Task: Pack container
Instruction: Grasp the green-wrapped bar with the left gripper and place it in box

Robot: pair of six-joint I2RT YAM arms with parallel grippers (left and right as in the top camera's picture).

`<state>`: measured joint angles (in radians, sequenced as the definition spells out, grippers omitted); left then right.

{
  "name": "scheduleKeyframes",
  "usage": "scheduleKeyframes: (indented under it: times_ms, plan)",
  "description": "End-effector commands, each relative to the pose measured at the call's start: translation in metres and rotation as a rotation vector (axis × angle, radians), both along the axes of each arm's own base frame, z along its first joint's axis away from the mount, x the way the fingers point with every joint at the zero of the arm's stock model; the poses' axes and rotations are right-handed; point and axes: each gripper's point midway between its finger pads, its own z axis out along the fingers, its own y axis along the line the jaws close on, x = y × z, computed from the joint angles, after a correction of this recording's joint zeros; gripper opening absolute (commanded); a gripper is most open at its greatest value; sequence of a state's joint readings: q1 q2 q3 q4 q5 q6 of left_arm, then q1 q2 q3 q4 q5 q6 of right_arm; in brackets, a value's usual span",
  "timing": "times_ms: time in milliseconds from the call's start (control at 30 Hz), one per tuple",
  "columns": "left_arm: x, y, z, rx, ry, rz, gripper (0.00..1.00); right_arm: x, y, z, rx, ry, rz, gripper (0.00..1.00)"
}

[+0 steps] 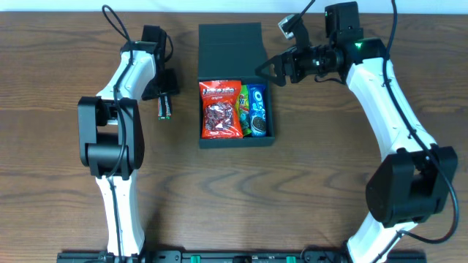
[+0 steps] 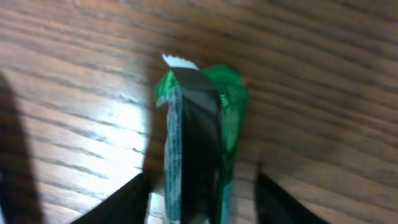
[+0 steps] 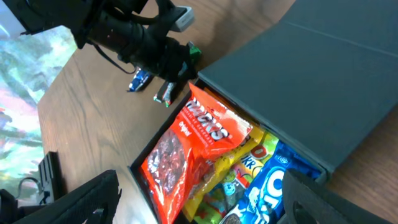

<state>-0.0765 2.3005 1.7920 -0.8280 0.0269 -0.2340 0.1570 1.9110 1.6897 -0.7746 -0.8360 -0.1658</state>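
Right, the wooden table (image 1: 307, 190) lay broad and bare across its near half, with plenty of free room between the two arms. The container (image 1: 230, 40) sat at the middle of the far side. Its lid was thrown back flat, the lid's far edge close to the table's far edge. Inside, a red snack bag (image 1: 221, 109) filled the left part against the left wall. A yellow-green packet (image 1: 242, 102) and a blue Oreo packet (image 1: 257, 109) were squeezed along the right wall. The right gripper (image 3: 200, 183) hovered at the container's right rim, fingers spread wide with nothing between them. Left of the container, across a strip of bare wood, the left gripper (image 1: 167, 91) stood over a small green packet (image 2: 199, 124). Its fingers straddled the packet, with gaps on both sides.
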Motion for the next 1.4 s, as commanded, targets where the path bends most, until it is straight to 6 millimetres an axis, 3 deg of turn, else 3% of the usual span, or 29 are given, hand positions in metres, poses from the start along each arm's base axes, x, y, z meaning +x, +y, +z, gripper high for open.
scheduleKeyframes:
  times_ms: [0, 133, 300, 433, 633, 700, 833, 1067, 1233, 1367]
  plan:
    - [-0.003, 0.008, -0.009, 0.036, 0.02, 0.0, 0.41, 0.002, -0.003, 0.001, 0.0, -0.001, -0.005, 0.82]
    - [-0.003, 0.009, -0.009, 0.041, 0.021, 0.0, 0.31, 0.002, -0.004, 0.001, -0.001, -0.002, -0.006, 0.81]
    - [-0.004, 0.009, -0.003, 0.041, 0.023, 0.0, 0.12, 0.011, -0.023, -0.002, -0.016, 0.015, -0.071, 0.8]
    - [0.0, 0.008, 0.019, 0.034, -0.004, 0.012, 0.07, 0.023, -0.069, -0.011, -0.051, 0.086, -0.227, 0.83]
    - [0.006, -0.007, 0.088, -0.003, -0.122, 0.064, 0.06, 0.023, -0.147, -0.029, -0.12, 0.195, -0.421, 0.81]
    - [0.004, -0.022, 0.109, -0.028, -0.16, 0.054, 0.06, 0.022, -0.165, -0.032, -0.124, 0.224, -0.473, 0.82]
    - [-0.012, -0.082, 0.143, -0.111, -0.204, 0.008, 0.06, 0.02, -0.189, -0.033, -0.119, 0.239, -0.525, 0.82]
    - [-0.052, -0.192, 0.136, -0.199, -0.154, -0.161, 0.07, 0.021, -0.195, -0.033, -0.118, 0.239, -0.538, 0.86]
    - [-0.068, -0.222, 0.123, -0.138, -0.15, -0.256, 0.12, 0.02, -0.195, -0.033, -0.119, 0.24, -0.535, 0.88]
    - [-0.071, -0.228, 0.111, -0.128, -0.126, -0.271, 0.19, 0.017, -0.194, -0.035, -0.121, 0.251, -0.532, 0.88]
